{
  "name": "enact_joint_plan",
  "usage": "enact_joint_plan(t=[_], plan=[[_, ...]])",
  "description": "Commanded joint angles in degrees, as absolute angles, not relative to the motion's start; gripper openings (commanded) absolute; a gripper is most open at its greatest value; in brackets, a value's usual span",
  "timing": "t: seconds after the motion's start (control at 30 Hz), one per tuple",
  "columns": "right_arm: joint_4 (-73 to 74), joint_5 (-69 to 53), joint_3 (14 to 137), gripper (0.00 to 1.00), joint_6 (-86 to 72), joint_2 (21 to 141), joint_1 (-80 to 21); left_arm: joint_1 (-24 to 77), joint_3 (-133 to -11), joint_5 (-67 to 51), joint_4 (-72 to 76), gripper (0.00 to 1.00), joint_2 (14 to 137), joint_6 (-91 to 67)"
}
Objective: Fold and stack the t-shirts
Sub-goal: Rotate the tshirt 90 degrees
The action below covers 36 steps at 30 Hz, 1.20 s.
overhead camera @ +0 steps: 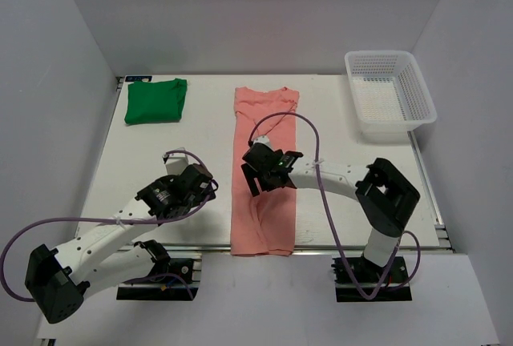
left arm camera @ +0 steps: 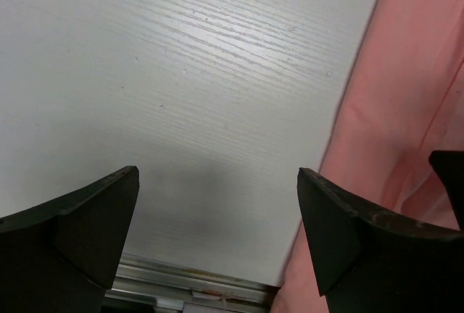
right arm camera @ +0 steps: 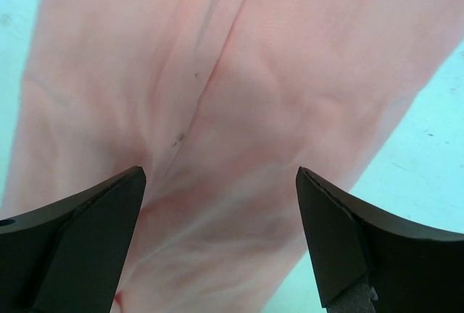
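The salmon-pink t-shirt [overhead camera: 264,178] lies folded lengthwise into a long strip down the middle of the table; it also shows in the right wrist view [right arm camera: 239,110] and at the right edge of the left wrist view [left arm camera: 406,110]. The bright green t-shirt [overhead camera: 155,100] lies folded as a small rectangle at the back left. My right gripper [overhead camera: 258,178] is open and empty, hovering over the middle of the pink strip [right arm camera: 217,204]. My left gripper [overhead camera: 204,188] is open and empty over bare table just left of the strip [left arm camera: 217,204].
A white mesh basket [overhead camera: 390,94] stands at the back right. The table's metal front rail [left arm camera: 188,288] runs just below the left gripper. Grey walls close in the sides and back. Purple cables loop off both arms.
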State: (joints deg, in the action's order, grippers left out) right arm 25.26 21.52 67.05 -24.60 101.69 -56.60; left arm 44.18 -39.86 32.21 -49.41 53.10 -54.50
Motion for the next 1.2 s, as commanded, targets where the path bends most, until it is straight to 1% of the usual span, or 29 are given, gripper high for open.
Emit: enact_joint_plan(t=[0.0, 0.13, 0.2, 0.27, 0.5, 0.77, 1.0, 1.17], plan=[[23.28, 24.25, 66.53, 0.9, -24.17, 96.95, -56.16, 43.86, -39.64, 31.9, -48.69, 1.0, 53.26, -54.76], [23.82, 24.79, 63.29, 0.9, -24.17, 95.45, -55.28, 43.86, -39.64, 31.38, -48.69, 1.0, 53.26, -54.23], [23.82, 22.6, 63.37, 0.9, -23.47, 94.93, -55.98, 43.86, -39.64, 31.38, -48.08, 1.0, 53.26, -54.23], [22.42, 16.99, 64.51, 0.9, -21.45, 94.83, -56.25, 43.86, -39.64, 31.38, -48.08, 1.0, 53.26, -54.23], [20.13, 12.13, 65.74, 0.9, -18.2, 95.89, -60.56, 43.86, -39.02, 30.32, -47.55, 1.0, 55.02, -54.23], [22.5, 15.38, 62.94, 0.9, -22.06, 98.0, -62.31, 43.86, -37.97, 29.18, -47.55, 1.0, 55.02, -54.76], [25.04, 21.0, 60.38, 0.9, -25.4, 98.0, -62.49, 43.86, -37.44, 29.18, -47.55, 1.0, 53.96, -54.76], [25.58, 24.08, 57.31, 0.9, -29.26, 94.23, -62.14, 43.86, -37.44, 29.18, -48.16, 1.0, 53.96, -54.76]])
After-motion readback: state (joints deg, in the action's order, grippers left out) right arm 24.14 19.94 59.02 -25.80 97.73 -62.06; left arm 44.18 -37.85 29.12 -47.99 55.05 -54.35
